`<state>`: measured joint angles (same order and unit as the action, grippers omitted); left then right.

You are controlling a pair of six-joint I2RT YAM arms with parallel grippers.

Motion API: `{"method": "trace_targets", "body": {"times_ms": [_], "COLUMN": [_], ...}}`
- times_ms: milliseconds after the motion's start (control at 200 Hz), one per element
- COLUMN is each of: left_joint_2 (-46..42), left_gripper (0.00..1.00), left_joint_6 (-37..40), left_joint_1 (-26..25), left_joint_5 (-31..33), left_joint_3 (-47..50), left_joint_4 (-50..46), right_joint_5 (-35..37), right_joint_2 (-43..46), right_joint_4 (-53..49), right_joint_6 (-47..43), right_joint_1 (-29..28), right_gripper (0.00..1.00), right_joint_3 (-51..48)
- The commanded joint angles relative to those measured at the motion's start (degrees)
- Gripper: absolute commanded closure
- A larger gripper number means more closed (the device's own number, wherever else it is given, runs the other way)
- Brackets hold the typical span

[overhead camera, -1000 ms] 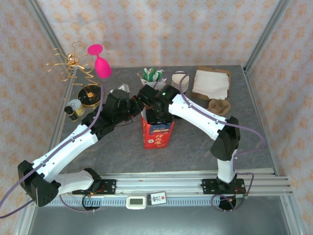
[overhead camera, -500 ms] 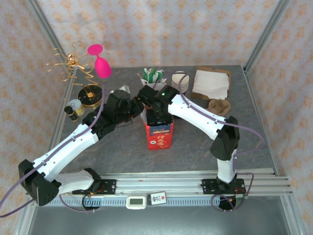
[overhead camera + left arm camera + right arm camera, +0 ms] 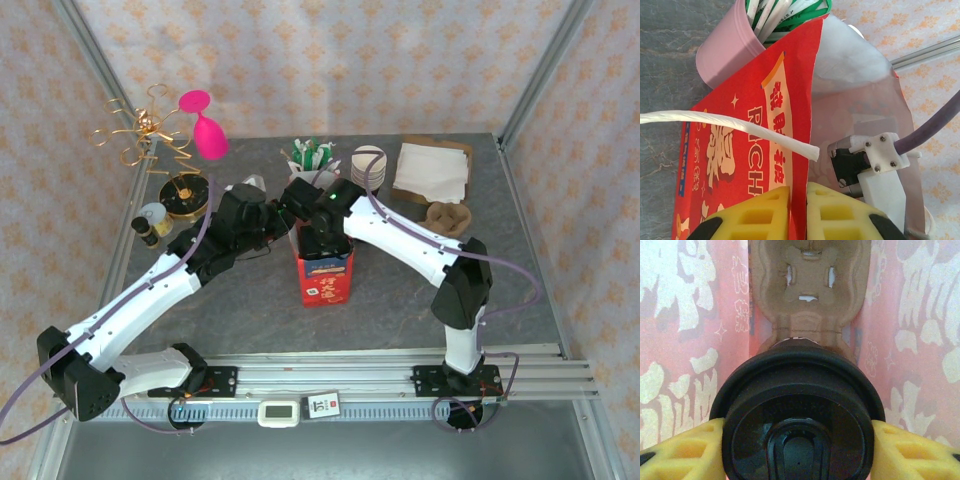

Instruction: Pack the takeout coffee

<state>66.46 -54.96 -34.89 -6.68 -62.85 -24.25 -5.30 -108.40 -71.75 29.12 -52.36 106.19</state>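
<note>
The right gripper (image 3: 799, 442) clamps the black-lidded takeout coffee (image 3: 799, 400) inside the red paper bag (image 3: 735, 150), above a cardboard cup carrier (image 3: 810, 285). The left gripper (image 3: 798, 210) pinches the bag's rim in its narrow jaws.

1 overhead, 2 close-ups at bag (image 3: 323, 285)

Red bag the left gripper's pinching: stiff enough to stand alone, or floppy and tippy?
The red paper bag looks thin and floppy: its wall fits the narrow slit between the fingers of the left gripper. Probably light and tippy, standing tall on a small base. The cup carrier inside may steady it somewhat.
</note>
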Motion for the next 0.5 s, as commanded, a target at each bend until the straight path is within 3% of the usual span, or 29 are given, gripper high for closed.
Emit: {"method": "trace_targets", "body": {"times_ms": [0,290,495], "left_joint_2": [-1.6,-4.1,-4.3], "left_gripper": [0.85,0.79,0.83], "left_joint_6": [0.8,0.7,1.0], "left_joint_1": [-0.3,0.9,2.1], "left_joint_5": [-0.2,0.4,-1.6], "left_joint_3": [-0.7,0.2,1.5], "left_joint_4": [0.1,-1.2,-0.1], "right_joint_5": [1.5,3.3,2.4], "right_joint_2": [-0.5,-1.4,-1.8], "right_joint_4": [1.6,0.8,1.5], "right_joint_6": [-0.1,-0.5,-0.5], "right_joint_1": [-0.2,-0.2,-0.2], "right_gripper": [0.58,0.58,0.59], "right_joint_3": [-2.0,-0.9,-1.1]}}
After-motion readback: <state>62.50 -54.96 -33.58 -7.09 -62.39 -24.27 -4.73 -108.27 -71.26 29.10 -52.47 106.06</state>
